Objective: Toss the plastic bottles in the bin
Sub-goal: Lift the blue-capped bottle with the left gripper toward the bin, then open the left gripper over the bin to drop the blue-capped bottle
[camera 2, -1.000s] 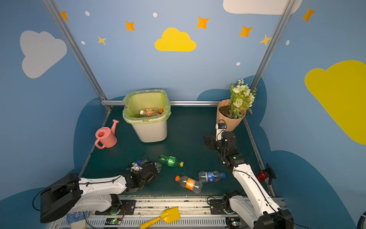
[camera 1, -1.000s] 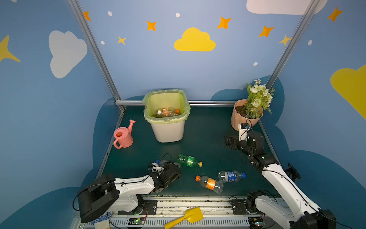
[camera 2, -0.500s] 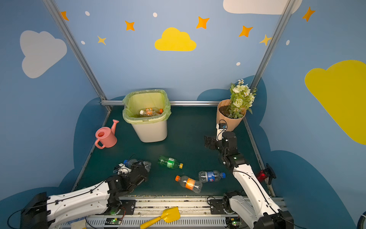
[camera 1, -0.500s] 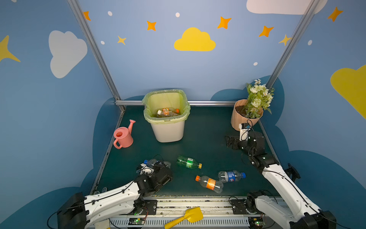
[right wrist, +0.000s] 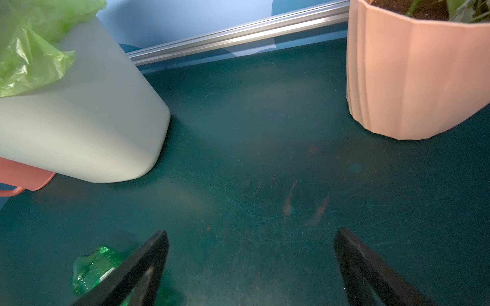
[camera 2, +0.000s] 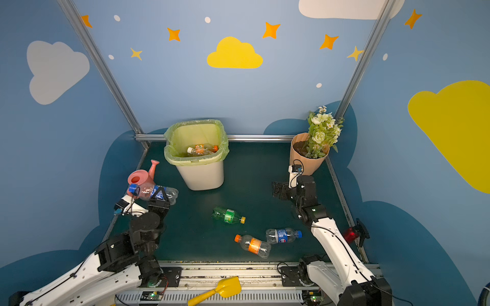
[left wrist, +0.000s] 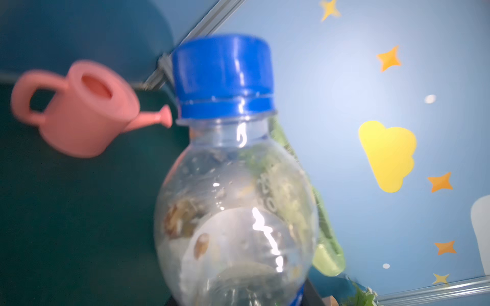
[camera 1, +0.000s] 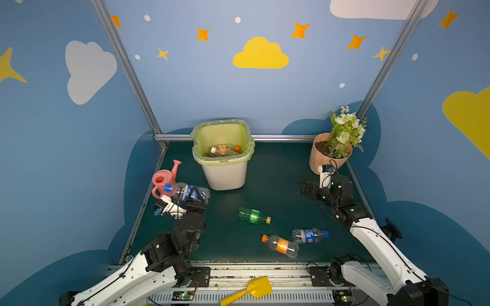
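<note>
While the left gripper [camera 1: 194, 193] is clenched around a clear blue-capped bottle [camera 1: 179, 190], it holds that bottle up off the green table [camera 1: 275, 169] on the left side. The bottle lies sideways with its cap pointing at the left wall. In both top views it overlaps the pink watering can [camera 1: 162, 180] behind it. Just right of it and farther back stands the bin [camera 1: 225, 176], with a few bottles [camera 1: 224, 150] lying inside on the liner. Near the middle of the table a green bottle [camera 1: 252, 215] lies on its side. Nearer and to the right, an orange-labelled bottle [camera 1: 281, 245] and a blue-labelled bottle [camera 1: 309, 235] lie side by side, apparently touching. On the right, the right gripper [right wrist: 250, 235] has its fingers [right wrist: 148, 262] spread wide with nothing between them, over bare table just in front of the peach flowerpot [camera 1: 318, 159].
</note>
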You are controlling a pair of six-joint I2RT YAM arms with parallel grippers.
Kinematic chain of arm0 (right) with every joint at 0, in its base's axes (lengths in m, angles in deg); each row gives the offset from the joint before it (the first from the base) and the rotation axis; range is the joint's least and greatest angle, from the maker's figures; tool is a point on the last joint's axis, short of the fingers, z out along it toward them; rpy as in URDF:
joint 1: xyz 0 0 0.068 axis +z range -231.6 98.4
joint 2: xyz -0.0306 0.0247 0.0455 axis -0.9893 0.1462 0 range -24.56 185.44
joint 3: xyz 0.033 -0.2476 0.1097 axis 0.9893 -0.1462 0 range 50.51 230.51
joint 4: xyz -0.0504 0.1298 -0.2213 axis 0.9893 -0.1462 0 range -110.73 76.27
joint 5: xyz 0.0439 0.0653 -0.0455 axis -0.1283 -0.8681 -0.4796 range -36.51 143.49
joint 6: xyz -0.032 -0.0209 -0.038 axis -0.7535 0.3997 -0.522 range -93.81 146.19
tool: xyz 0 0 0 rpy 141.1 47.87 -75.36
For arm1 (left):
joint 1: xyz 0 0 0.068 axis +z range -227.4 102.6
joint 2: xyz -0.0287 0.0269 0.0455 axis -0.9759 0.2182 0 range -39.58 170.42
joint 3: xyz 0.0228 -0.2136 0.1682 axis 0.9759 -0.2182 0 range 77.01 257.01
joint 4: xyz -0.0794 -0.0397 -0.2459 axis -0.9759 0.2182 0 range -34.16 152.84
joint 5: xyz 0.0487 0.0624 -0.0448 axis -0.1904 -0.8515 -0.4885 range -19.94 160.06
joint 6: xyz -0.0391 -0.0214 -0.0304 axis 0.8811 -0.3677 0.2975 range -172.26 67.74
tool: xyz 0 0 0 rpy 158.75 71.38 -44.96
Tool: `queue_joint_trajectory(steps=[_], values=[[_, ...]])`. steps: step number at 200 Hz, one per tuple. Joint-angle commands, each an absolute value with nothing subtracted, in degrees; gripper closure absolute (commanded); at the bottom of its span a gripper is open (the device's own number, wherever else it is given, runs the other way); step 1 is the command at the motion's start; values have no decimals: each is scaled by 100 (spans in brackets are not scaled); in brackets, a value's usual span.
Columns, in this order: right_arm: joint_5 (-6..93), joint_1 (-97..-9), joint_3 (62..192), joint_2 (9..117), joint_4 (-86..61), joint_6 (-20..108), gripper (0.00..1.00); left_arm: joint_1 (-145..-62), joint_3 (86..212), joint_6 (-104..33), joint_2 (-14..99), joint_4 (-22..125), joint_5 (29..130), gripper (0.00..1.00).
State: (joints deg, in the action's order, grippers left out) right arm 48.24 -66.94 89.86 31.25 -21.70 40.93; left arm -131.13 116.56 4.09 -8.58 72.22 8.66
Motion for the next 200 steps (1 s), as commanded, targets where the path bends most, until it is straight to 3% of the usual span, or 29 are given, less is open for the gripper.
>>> queue_joint_trajectory(steps=[1,47,85,122,133,153,163,174,200], values=[[4677,-6726,8978,3128,-2194,4202,3,-12868,12310,-2941,-418,5828,1084,55],[4734,-6720,8954,2873,-2352,4209,3,-12151,13714,-5179,891,4440,2988,58],[4822,-6721,8929,2603,-2480,4249,3,-11925,15168,-6313,2255,4561,3919,57],[4831,-6718,8927,2442,-2467,4328,3,-11212,15456,-5287,3292,5335,4169,52],[4814,-6721,8927,2418,-2463,4321,3,-10895,15455,-4820,3572,5711,4453,48],[4826,-6725,8927,2346,-2564,4198,3,-10578,15746,-4603,3845,6122,4931,29],[4896,-6729,8975,2289,-2654,4129,3,-10577,16031,-4782,3777,6166,5144,11],[4968,-6733,8974,2224,-2691,4096,3,-10588,16276,-5010,3635,6025,5331,1],[4980,-6728,8928,2158,-2673,4182,3,-10651,16639,-5477,3195,5802,5669,0]])
